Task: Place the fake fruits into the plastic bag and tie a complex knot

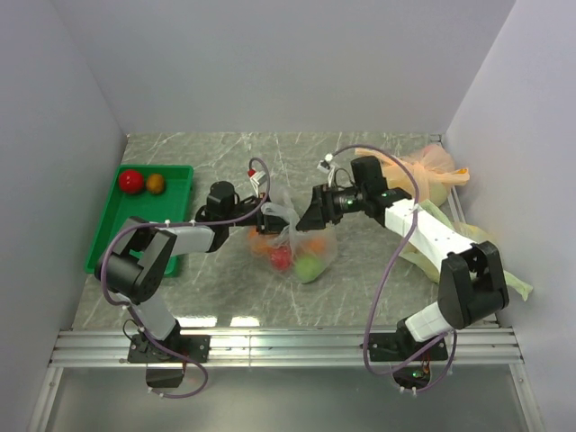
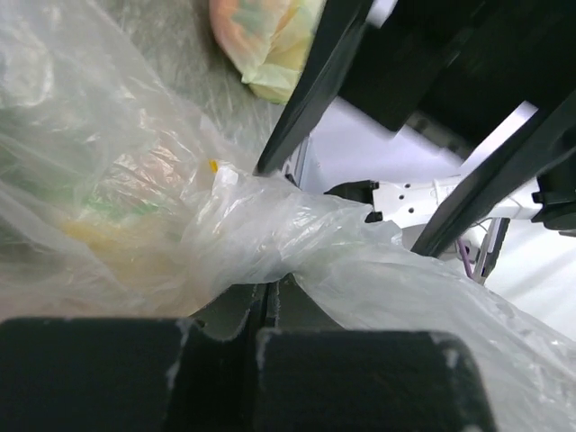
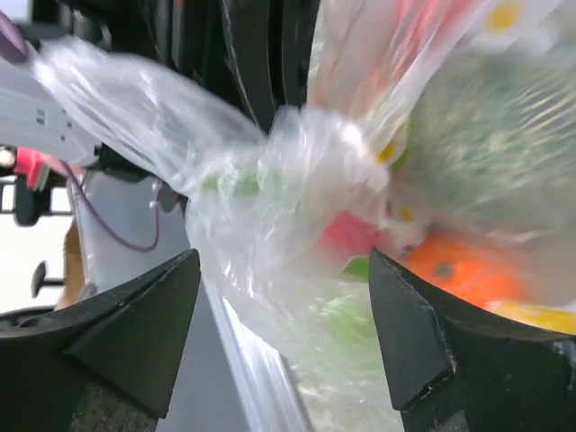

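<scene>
The plastic bag [image 1: 295,241] stands mid-table, its top gathered into a twisted neck [image 1: 281,214]. Inside it are a red ball [image 1: 281,258], a light green ball [image 1: 309,266] and an orange ball [image 1: 262,241]. My left gripper [image 1: 268,212] is shut on the neck from the left; in the left wrist view its closed tips [image 2: 268,292] pinch the plastic [image 2: 270,225]. My right gripper [image 1: 304,219] is open just right of the neck. In the right wrist view [image 3: 283,270] its jaws straddle the bag [image 3: 297,171], with red [image 3: 351,234], orange [image 3: 459,270] and dull green [image 3: 486,135] fruits behind.
A green tray [image 1: 108,225] at the left holds a red ball [image 1: 131,181] and an orange ball [image 1: 156,184]. An orange-tinted bag [image 1: 432,169] lies at the back right and a pale green bag [image 1: 513,286] lies along the right wall. White walls enclose the table.
</scene>
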Available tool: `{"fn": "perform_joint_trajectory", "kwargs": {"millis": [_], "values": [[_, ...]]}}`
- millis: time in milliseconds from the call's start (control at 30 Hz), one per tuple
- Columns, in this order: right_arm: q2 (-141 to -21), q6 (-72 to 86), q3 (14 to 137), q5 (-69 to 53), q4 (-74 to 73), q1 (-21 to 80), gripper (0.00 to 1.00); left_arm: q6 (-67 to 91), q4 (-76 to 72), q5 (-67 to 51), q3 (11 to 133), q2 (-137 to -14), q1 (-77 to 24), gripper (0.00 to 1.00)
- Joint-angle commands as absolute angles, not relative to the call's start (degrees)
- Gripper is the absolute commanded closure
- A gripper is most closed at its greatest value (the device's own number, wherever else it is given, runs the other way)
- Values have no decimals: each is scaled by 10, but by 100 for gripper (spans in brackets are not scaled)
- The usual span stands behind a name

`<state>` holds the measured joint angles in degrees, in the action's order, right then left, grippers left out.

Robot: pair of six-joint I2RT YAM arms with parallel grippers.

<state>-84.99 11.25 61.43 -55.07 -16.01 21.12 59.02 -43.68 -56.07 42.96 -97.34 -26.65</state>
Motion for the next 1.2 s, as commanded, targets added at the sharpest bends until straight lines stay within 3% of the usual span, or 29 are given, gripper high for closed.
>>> {"fn": "perform_joint_trajectory", "kwargs": {"millis": [0, 167, 233, 367, 467, 567, 633, 667, 700, 867, 1067, 1167], "values": [[-838, 145, 581, -549, -137, 250, 17, 609, -510, -567, 429, -964, -270, 100], [-864, 229, 551, -510, -58, 299, 17, 623, -541, -570, 437, -981, -279, 100], [-874, 287, 548, -518, -1, 309, 25, 632, -555, -570, 439, -989, -282, 99], [-873, 369, 547, -506, 103, 337, 70, 634, -562, -574, 449, -999, -282, 100], [-882, 416, 566, -495, 158, 359, 82, 651, -580, -584, 452, -1005, -276, 100], [-892, 416, 588, -469, 144, 367, 82, 644, -574, -614, 466, -1017, -255, 99], [-896, 393, 599, -475, 121, 366, 75, 641, -569, -622, 470, -1013, -255, 99], [-896, 373, 608, -479, 95, 363, 54, 641, -568, -623, 469, -1012, -255, 100], [-885, 326, 615, -475, 31, 360, 43, 638, -564, -625, 467, -1006, -256, 100], [-818, 211, 619, -461, -108, 310, 21, 604, -522, -630, 455, -991, -255, 100], [-774, 151, 602, -495, -191, 246, 25, 583, -492, -635, 455, -990, -253, 99], [-771, 151, 579, -526, -178, 203, 34, 563, -471, -636, 459, -985, -252, 99]]}}
